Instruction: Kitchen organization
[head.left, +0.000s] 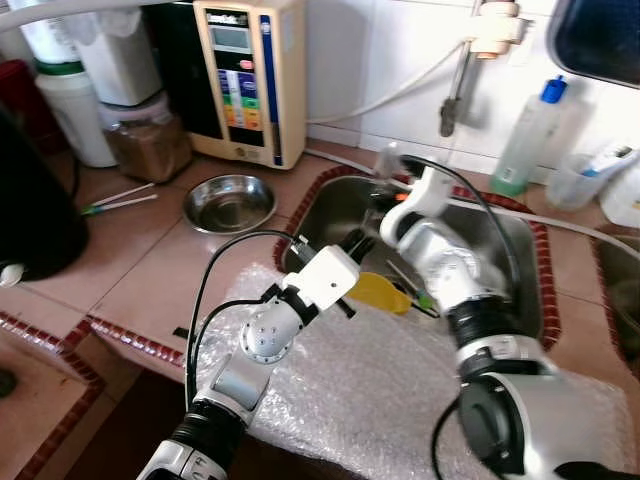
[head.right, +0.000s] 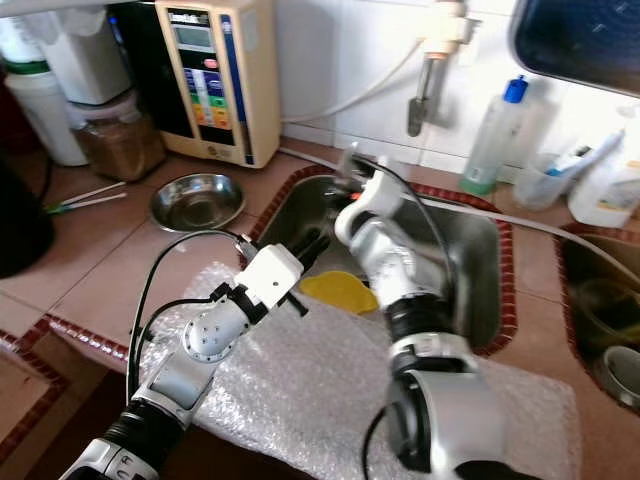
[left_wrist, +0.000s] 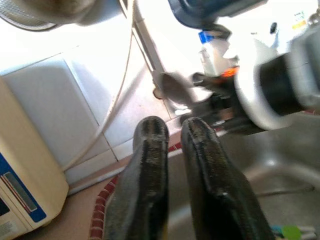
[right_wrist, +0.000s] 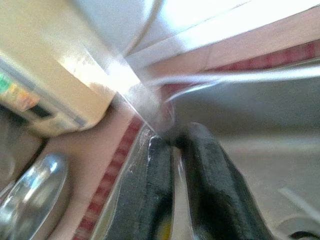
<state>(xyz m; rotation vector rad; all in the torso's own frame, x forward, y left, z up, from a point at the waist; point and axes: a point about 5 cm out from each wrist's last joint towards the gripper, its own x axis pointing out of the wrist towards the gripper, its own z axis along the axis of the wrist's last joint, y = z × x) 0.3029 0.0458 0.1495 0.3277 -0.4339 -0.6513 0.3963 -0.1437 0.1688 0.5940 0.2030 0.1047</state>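
Observation:
My right gripper (head.left: 393, 168) reaches over the back left corner of the steel sink (head.left: 520, 250) and is shut on a shiny metal utensil (right_wrist: 145, 107), which looks like a spoon (left_wrist: 172, 87). My left gripper (head.left: 358, 243) hovers over the sink's left rim, with its black fingers (left_wrist: 150, 140) pressed close together and nothing between them. A yellow item (head.left: 380, 292) and some green-tipped utensils (head.left: 420, 297) lie in the sink below both arms. A steel bowl (head.left: 230, 203) sits on the tiled counter left of the sink.
Bubble wrap (head.left: 370, 390) covers the counter's front edge under my arms. A cream water machine (head.left: 250, 75), a jar (head.left: 148, 140) and white containers stand at the back left. The tap (head.left: 455, 95) hangs over the sink. A blue-capped bottle (head.left: 530, 135) stands behind it on the right.

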